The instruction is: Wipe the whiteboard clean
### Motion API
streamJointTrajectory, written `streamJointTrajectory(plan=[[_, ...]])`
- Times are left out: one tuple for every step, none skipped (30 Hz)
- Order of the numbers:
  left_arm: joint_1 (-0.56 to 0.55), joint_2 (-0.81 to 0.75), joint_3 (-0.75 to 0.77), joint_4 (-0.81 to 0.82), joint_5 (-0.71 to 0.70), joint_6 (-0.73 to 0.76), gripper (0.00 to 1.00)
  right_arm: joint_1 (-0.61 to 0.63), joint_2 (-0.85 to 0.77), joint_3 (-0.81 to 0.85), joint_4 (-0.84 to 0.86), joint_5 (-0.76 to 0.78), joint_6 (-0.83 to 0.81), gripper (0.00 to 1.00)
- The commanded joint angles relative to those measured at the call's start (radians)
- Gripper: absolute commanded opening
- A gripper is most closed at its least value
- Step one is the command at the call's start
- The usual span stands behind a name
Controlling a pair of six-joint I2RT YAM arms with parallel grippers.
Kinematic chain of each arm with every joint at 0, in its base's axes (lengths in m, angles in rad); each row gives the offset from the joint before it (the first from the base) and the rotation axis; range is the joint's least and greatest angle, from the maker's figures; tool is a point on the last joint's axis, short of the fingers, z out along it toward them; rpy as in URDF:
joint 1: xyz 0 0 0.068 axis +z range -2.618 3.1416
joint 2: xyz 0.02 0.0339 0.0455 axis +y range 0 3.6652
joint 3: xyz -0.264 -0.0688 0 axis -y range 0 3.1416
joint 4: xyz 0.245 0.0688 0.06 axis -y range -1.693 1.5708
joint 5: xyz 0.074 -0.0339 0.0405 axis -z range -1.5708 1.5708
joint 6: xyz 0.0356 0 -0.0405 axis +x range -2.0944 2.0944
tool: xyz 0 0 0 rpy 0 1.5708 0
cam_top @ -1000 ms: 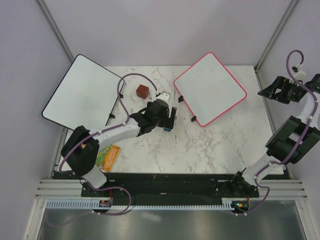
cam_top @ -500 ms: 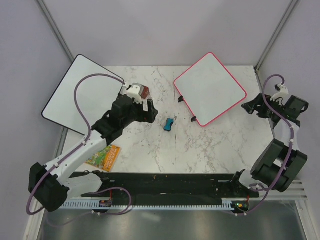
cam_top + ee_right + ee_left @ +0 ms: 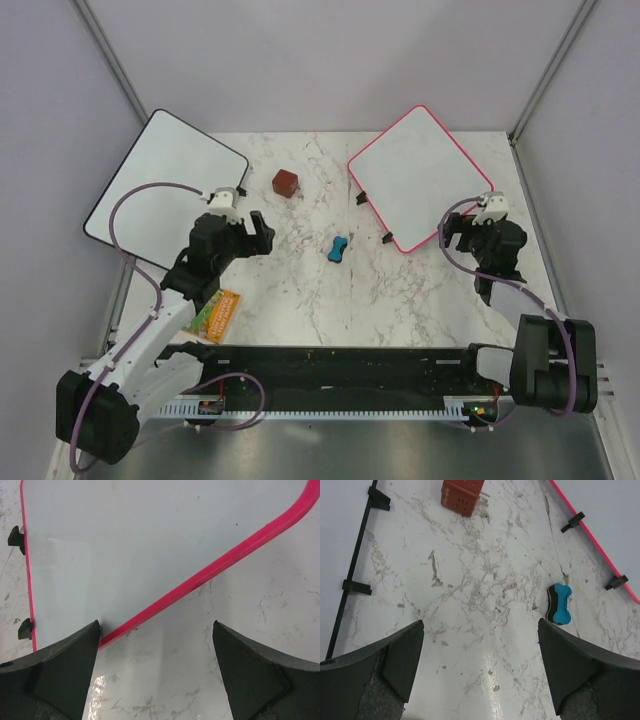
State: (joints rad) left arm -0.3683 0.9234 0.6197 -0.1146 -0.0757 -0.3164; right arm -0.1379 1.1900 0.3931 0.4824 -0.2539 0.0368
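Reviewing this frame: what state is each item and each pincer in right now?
Whiteboard: blank, no writing visible.
Blue eraser: loose on the table, not held.
Left pincer: open, empty.
Right pincer: open, empty, over the whiteboard's near edge.
Black-framed board: blank.

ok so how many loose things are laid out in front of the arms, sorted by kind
boards: 2, the pink-framed whiteboard and the black-framed board
erasers: 1, the blue eraser
blocks: 1, the red-brown block
packets: 1, the orange and green packet
total: 5
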Motion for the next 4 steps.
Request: streamJointTrajectory(plan=[[0.005,0.003,0.017,0.11,0.007,-0.012,0.99,0.014,0.056,0.013,0.173,0.067,-0.015,0.98],[0.005,0.006,0.02,0.11,0.01,-0.007,0.99,0.02,0.06,0.012,0.186,0.067,-0.008,0.98],[0.003,0.006,0.02,0.109,0.002,-0.006,0.99,0.024,0.065,0.012,0.189,0.065,-0.005,0.98],[0.005,0.0,0.017,0.108,-0.031,-0.004,0.99,0.029,0.066,0.007,0.196,0.071,-0.002,0.98]])
